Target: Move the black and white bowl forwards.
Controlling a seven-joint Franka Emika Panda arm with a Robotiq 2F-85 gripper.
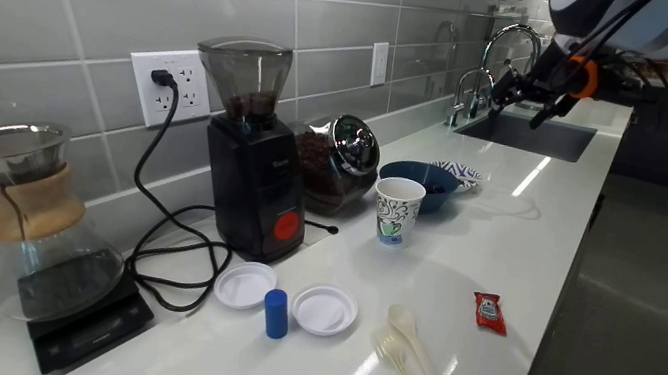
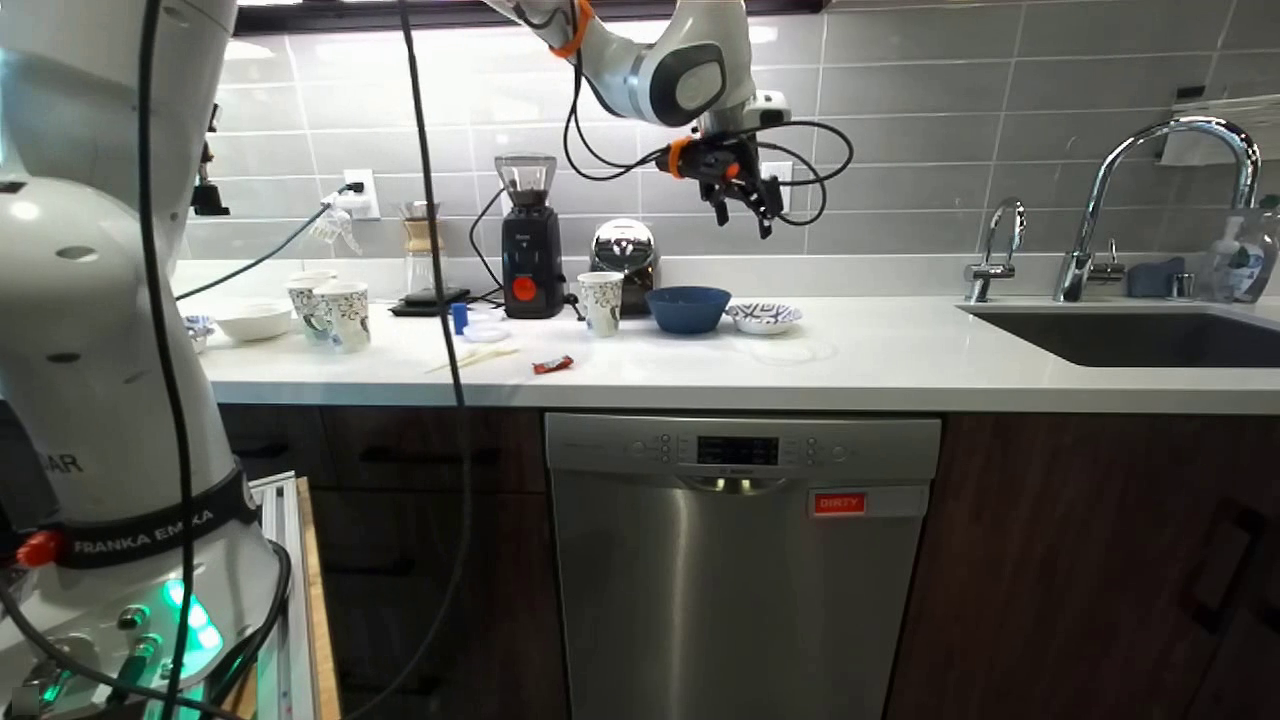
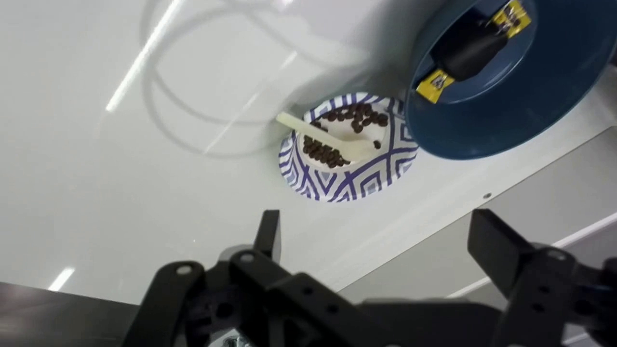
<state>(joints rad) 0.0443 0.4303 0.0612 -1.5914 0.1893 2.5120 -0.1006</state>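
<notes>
The black and white bowl (image 3: 340, 185) is small and shallow, white with dark blue-purple patterning. It holds coffee beans and a pale plastic spoon (image 3: 318, 135). It sits on the counter against or right beside the dark blue bowl (image 3: 506, 127) in the wrist view. In both exterior views it shows behind or beside that blue bowl (image 1: 466, 170) (image 2: 765, 320). My gripper (image 3: 378, 224) is open and empty, its fingers wide apart. It hangs well above the counter near the bowl, on the sink side in both exterior views (image 1: 514, 117) (image 2: 744, 226).
A patterned paper cup (image 1: 396, 212) stands by the blue bowl. A glass bean jar (image 1: 327, 167) and a black grinder (image 1: 257, 184) stand along the tiled wall. A sink (image 1: 534, 135) with tall faucets (image 2: 1100, 200) lies farther along. A red packet (image 1: 490, 312) lies near the counter's front edge.
</notes>
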